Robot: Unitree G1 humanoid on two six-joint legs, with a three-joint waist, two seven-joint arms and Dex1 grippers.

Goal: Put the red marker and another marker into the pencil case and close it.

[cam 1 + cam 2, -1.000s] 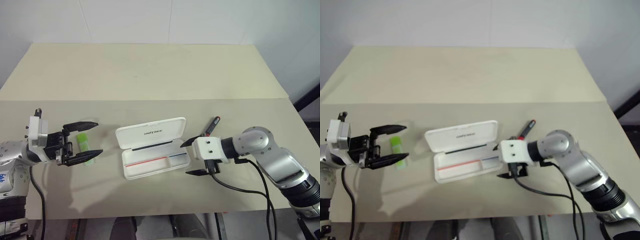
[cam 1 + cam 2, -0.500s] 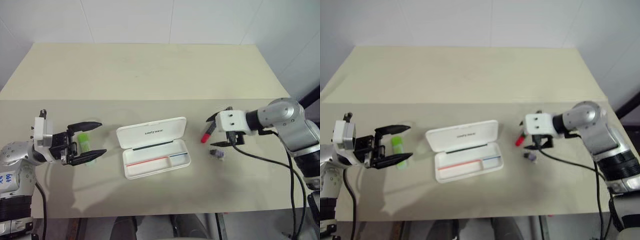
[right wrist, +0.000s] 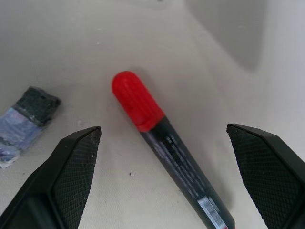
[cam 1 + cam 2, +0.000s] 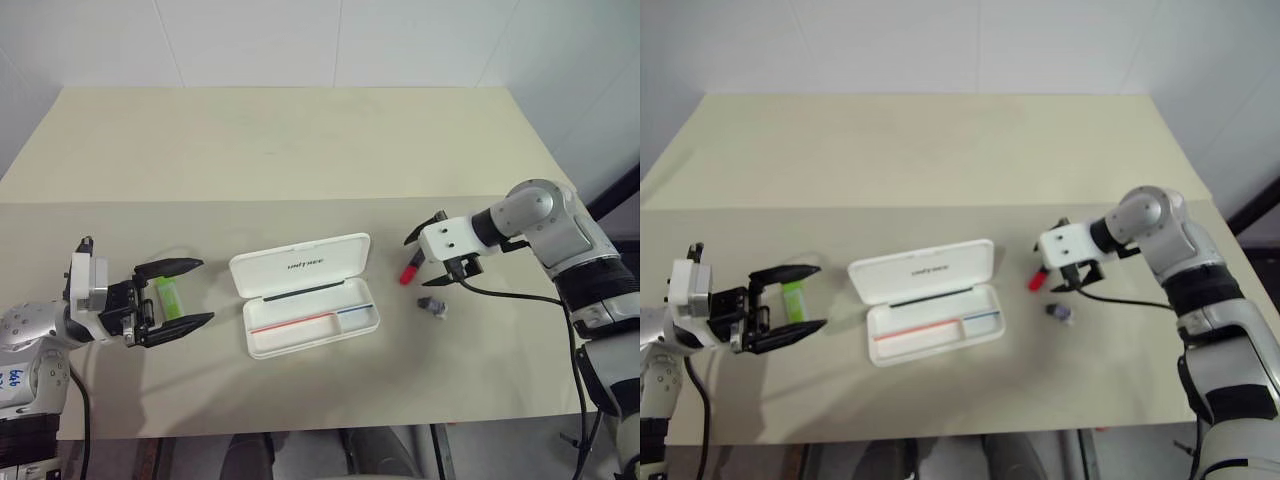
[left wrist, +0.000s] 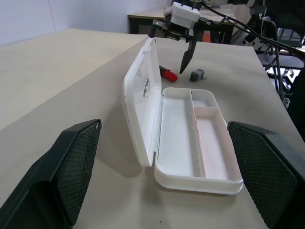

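The white pencil case (image 4: 305, 300) lies open mid-table, lid (image 4: 300, 265) tilted back, tray showing red and blue lines. To its right lies the red marker (image 3: 138, 102), red cap on a dark body. My right gripper (image 4: 418, 262) hangs open just above it, one finger on each side, pointing down. Left of the case lies the green marker (image 4: 168, 297). From above it shows between the spread fingers of my open left gripper (image 4: 205, 291), which points level toward the case and holds nothing.
A small grey-blue scrap (image 4: 433, 305) lies on the table just in front of the red marker. The beige table (image 4: 300, 150) stretches far behind the case. Its right edge is close behind my right arm.
My right gripper has swung from the case's right end out to the right and tipped down over the red marker, uncovering the grey scrap. The left gripper has stayed put.
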